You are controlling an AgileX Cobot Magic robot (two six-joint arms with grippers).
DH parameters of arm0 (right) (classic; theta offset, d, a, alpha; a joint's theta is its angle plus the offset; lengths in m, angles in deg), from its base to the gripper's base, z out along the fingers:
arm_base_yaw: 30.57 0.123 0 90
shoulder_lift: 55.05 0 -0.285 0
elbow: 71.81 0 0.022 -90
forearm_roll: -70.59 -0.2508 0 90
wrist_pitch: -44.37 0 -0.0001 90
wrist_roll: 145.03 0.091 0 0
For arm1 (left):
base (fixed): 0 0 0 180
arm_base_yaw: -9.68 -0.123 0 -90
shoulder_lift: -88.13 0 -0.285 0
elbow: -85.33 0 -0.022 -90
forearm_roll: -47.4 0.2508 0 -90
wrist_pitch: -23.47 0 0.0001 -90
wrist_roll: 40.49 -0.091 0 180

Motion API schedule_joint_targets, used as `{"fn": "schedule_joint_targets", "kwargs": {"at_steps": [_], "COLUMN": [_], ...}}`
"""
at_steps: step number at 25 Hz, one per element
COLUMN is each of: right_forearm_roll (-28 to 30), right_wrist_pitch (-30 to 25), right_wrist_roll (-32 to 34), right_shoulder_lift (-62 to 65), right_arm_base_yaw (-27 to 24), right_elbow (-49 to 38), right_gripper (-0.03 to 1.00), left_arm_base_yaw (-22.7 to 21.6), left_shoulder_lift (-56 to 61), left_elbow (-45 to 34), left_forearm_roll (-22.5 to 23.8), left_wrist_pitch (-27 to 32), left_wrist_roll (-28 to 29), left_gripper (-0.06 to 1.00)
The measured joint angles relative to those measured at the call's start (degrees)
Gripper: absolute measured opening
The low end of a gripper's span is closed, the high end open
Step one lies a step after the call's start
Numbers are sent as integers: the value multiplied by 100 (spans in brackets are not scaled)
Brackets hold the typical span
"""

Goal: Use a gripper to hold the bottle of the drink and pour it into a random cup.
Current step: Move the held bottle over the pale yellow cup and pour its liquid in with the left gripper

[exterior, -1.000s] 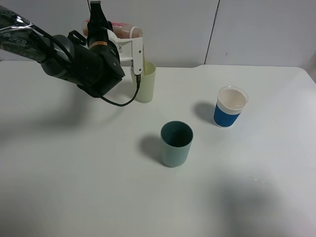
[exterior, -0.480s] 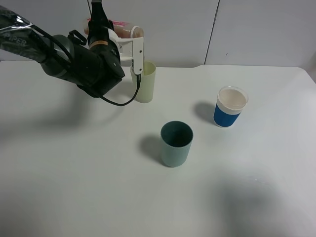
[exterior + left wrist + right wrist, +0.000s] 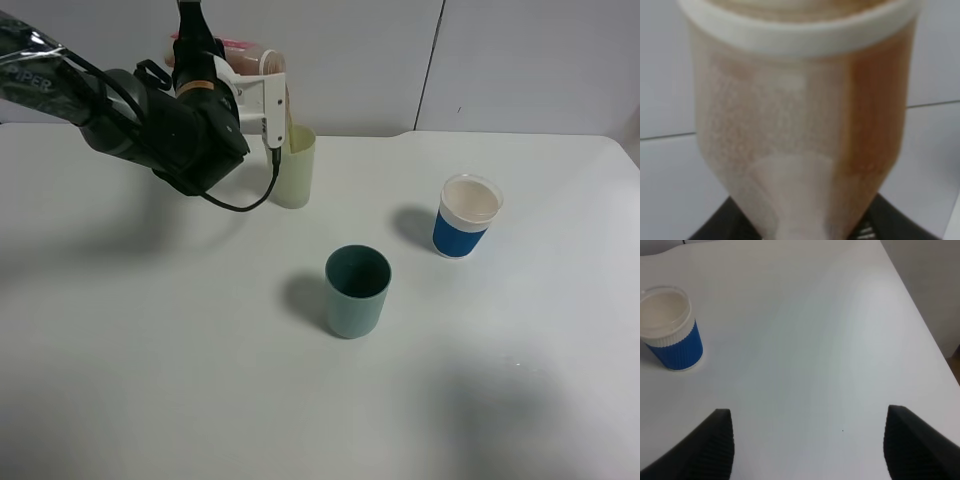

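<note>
Two grippers are in view. The left gripper (image 3: pixel 268 95) is clamped on the bottle (image 3: pixel 252 62), which holds the drink (image 3: pixel 875 110) and tilts with its neck over the cup (image 3: pixel 295 172) at far left. The right gripper (image 3: pixel 807 445) has its jaws wide apart and empty above the table (image 3: pixel 815 340).

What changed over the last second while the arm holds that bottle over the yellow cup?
The left gripper tipped the bottle a little further, mouth down toward the yellow cup, and a thin brown stream of drink now seems to fall in. Its grip held. The teal cup and blue cup stayed put.
</note>
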Motion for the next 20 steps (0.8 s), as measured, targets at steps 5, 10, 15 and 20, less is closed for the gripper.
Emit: {"fn": "schedule_joint_targets", "kwargs": {"at_steps": [5, 10, 15, 20], "right_forearm_roll": [0, 0, 0, 0], "right_wrist_pitch": [0, 0, 0, 0], "right_wrist_roll": [0, 0, 0, 0], "right_shoulder_lift": [0, 0, 0, 0], "right_arm_base_yaw": [0, 0, 0, 0], "right_elbow": [0, 0, 0, 0], "right_gripper": [63, 63, 63, 63], "left_arm_base_yaw": [0, 0, -2, -43], "left_shoulder_lift": [0, 0, 0, 0], "left_elbow": [0, 0, -70, -180], "left_forearm_roll": [24, 98, 178, 197], "left_wrist_pitch": [-40, -44, -68, -80], "left_wrist_roll": [0, 0, 0, 0], "left_gripper": [36, 36, 36, 36]}}
